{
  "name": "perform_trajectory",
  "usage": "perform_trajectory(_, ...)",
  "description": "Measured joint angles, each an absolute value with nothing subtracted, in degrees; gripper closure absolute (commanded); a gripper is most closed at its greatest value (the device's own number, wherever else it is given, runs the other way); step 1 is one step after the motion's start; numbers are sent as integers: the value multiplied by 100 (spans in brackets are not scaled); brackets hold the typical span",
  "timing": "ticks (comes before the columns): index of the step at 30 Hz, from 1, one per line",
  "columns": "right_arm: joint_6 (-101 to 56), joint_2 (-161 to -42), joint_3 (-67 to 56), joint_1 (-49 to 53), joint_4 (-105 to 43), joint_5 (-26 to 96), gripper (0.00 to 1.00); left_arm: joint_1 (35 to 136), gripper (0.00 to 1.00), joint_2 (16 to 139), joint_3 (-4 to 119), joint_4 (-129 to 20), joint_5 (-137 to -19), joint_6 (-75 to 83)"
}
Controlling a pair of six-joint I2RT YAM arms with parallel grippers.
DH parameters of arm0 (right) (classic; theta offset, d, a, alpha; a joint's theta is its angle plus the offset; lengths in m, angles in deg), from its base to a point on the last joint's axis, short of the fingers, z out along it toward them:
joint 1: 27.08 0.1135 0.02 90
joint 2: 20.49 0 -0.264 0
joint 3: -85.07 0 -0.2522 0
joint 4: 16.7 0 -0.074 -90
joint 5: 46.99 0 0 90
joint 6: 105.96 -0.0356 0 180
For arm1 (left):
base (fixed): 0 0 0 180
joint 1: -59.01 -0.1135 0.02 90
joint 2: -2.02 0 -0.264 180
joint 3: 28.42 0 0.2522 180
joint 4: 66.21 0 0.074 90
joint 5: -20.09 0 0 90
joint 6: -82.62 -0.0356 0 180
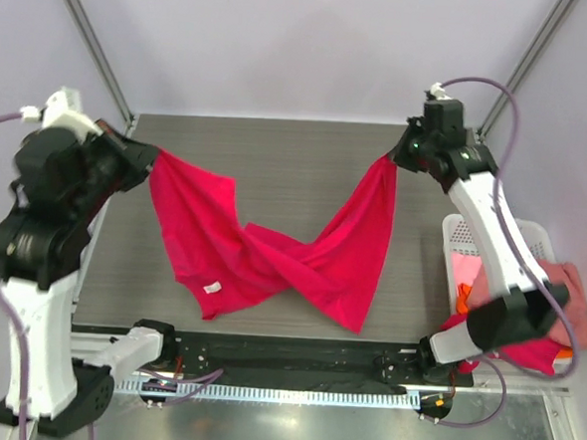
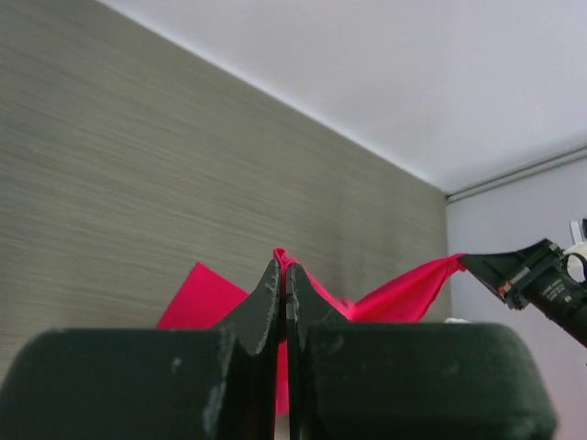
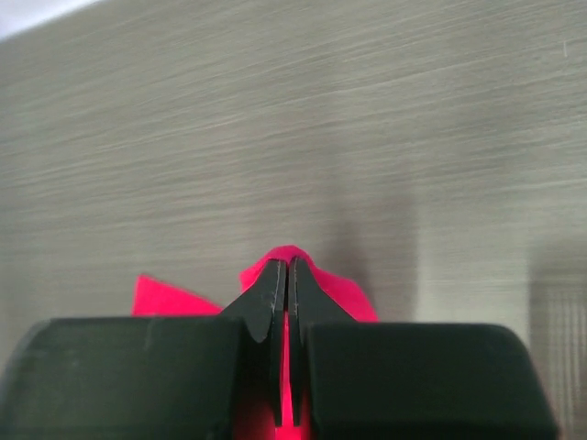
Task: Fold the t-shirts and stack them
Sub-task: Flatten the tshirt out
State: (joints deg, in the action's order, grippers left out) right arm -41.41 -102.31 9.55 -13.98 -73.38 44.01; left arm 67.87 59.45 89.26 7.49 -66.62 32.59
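Observation:
A bright crimson-red t-shirt (image 1: pixel 272 249) hangs stretched and twisted between my two grippers above the table, its lower part sagging toward the near edge. My left gripper (image 1: pixel 150 159) is shut on one corner of it at the left; in the left wrist view the cloth (image 2: pixel 404 293) pokes out past my shut gripper (image 2: pixel 285 268). My right gripper (image 1: pixel 395 156) is shut on the other corner at the far right, and red cloth (image 3: pixel 335 291) bulges around its tips (image 3: pixel 287 268). More t-shirts, salmon-pink (image 1: pixel 573 297) and red (image 1: pixel 525 354), lie heaped in the basket.
A white perforated basket (image 1: pixel 462 235) stands at the right edge of the grey wood-grain table (image 1: pixel 278 149), beside the right arm. Metal frame posts rise at the back corners. The arm bases and cables sit along the near edge.

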Motion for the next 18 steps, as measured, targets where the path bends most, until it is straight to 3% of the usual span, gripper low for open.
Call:
perform_trajectory(1,-4155,-10631,1091,-1398,-7290,4466,77,6787,100,6189,8935,721,-6642,3241)
perform_trajectory(2,-4179,-11086,1296,-1400,-7287,4514,36,6787,100,6428,8994,704,-6616,3211)
perform_trajectory(3,-4203,-11473,1519,-1398,-7272,4541,27,6787,100,6664,9061,660,-6576,3163)
perform_trajectory(6,-4161,-12209,1821,-1395,-7115,4552,23,6787,100,7234,9081,537,-6456,3056)
perform_trajectory(8,-4172,-12087,1309,-1380,-6855,4587,23,6787,100,7284,8742,349,-6397,2966)
perform_trajectory(10,-4235,-11573,350,-1338,-6581,4602,23,6787,100,7123,8229,120,-6323,2914)
perform_trajectory(14,-4371,-10004,-1655,-1061,-6367,4565,33,6787,100,6755,7383,-83,-6115,2815)
perform_trajectory(18,-4598,-8760,-2990,191,-6168,4698,38,6787,100,6502,6707,-468,-5997,2839)
